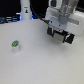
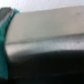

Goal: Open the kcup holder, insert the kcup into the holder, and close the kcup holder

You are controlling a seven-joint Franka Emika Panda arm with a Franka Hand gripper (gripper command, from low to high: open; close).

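Observation:
The kcup (image 1: pixel 15 45), a small white pod with a bright green top, stands upright on the pale table toward the exterior view's left. My gripper (image 1: pixel 60 36) hangs low over the table at the upper right of that view, far from the kcup. Its dark fingers stand apart, with a grey-beige block between them. The kcup holder cannot be told apart there. The wrist view is filled by a blurred grey and black surface (image 2: pixel 47 45) very close to the camera, with a teal strip (image 2: pixel 5 35) along one side.
A tall white cylindrical post (image 1: pixel 24 10) stands at the back of the table, behind the kcup. Dark clutter runs along the table's far edge (image 1: pixel 10 20). The pale tabletop (image 1: pixel 42 62) stretches between the kcup and the arm.

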